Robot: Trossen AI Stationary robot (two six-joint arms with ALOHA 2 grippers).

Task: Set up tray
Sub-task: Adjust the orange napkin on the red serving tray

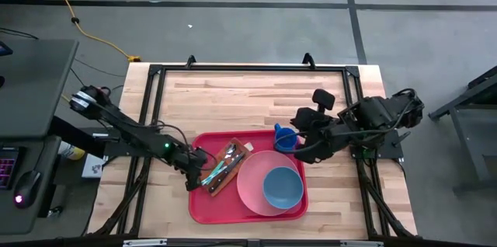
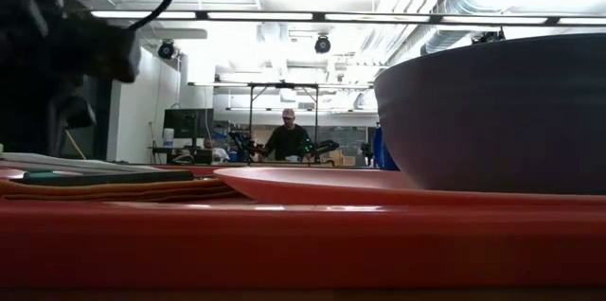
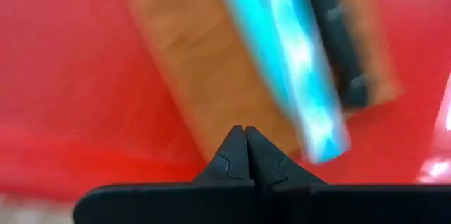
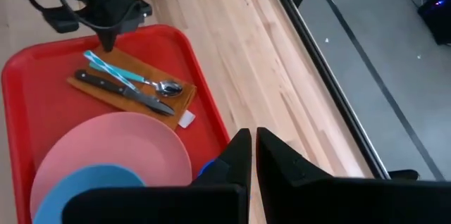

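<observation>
Left gripper (image 1: 195, 182), closed & empty, hovers at 9 o'clock of large red plastic tray (image 1: 203, 208) on desk; nudge turquoise-handled spoon (image 1: 213, 174) gently, keeping brown napkin (image 1: 237, 151) flat. Right gripper (image 4: 249, 138) closed at 3 o'clock.

Wooden table (image 1: 233, 95), red tray (image 1: 203, 204), blue cup (image 1: 284, 137) on it
</observation>
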